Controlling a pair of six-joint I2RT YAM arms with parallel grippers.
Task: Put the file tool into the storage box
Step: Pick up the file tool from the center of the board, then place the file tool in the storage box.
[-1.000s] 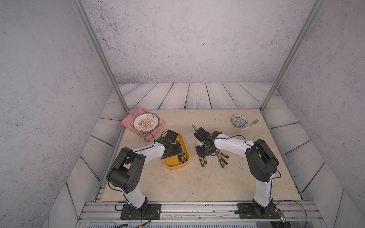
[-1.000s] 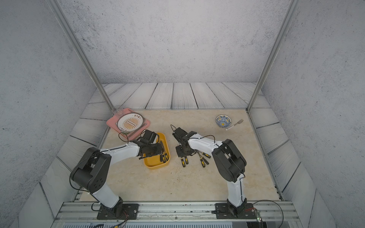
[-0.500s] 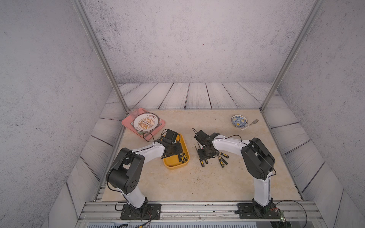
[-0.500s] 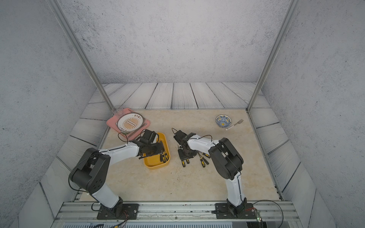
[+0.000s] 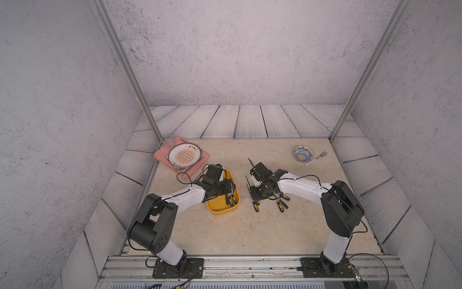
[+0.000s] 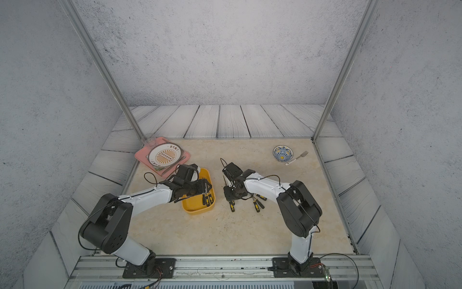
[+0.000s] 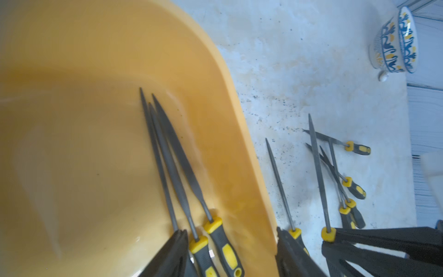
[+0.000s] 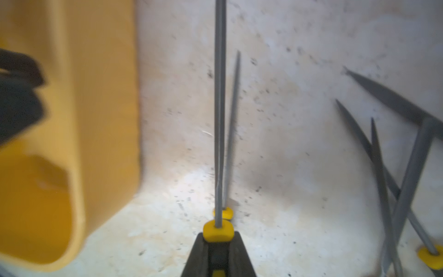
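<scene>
Yellow-collared files lie loose on the table nearest me, several yet to move, and just beyond them the right pincer is pressed shut on the handle of one file tool, beside the storage box. Three files lie inside that box, with the left pincer spread apart above their handles. Bare table lies all round, pink tray and patterned bowl well back, so only the box wall and the left pincer crowd the path, I'd say.
</scene>
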